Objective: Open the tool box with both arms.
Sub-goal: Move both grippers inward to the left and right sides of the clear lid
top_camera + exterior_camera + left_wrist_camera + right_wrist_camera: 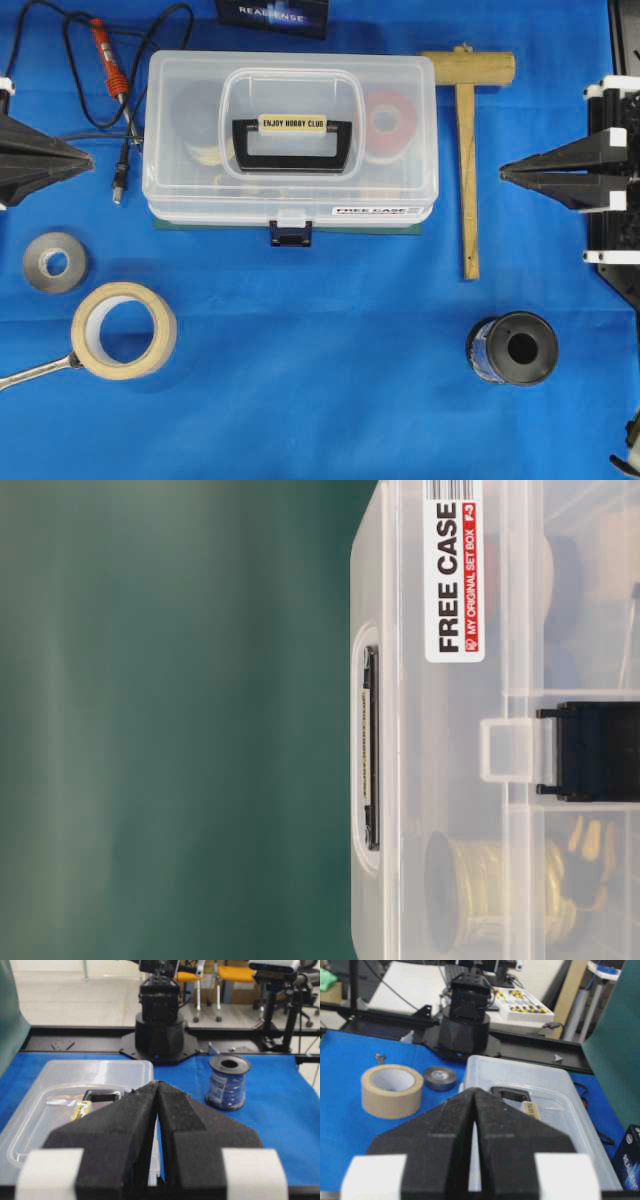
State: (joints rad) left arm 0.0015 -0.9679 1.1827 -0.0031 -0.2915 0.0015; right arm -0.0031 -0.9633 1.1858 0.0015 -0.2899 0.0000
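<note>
Overhead exterior: clear ribbed-plastic rectangular tool box (290,140) between matte black pointed left gripper (88,158) and right gripper (503,173), fingers pressed together.

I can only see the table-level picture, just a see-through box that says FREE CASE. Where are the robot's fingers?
Observer: Both are away from the tool box. The left gripper sits off its left end, fingers together, holding nothing.
Operator: And the other one?
Observer: The right gripper sits off the right end, also closed and empty, just beyond a wooden mallet.
Operator: Is the box open yet?
Observer: No. From overhead the lid lies flat and the dark blue latch is down over the front edge.
</note>
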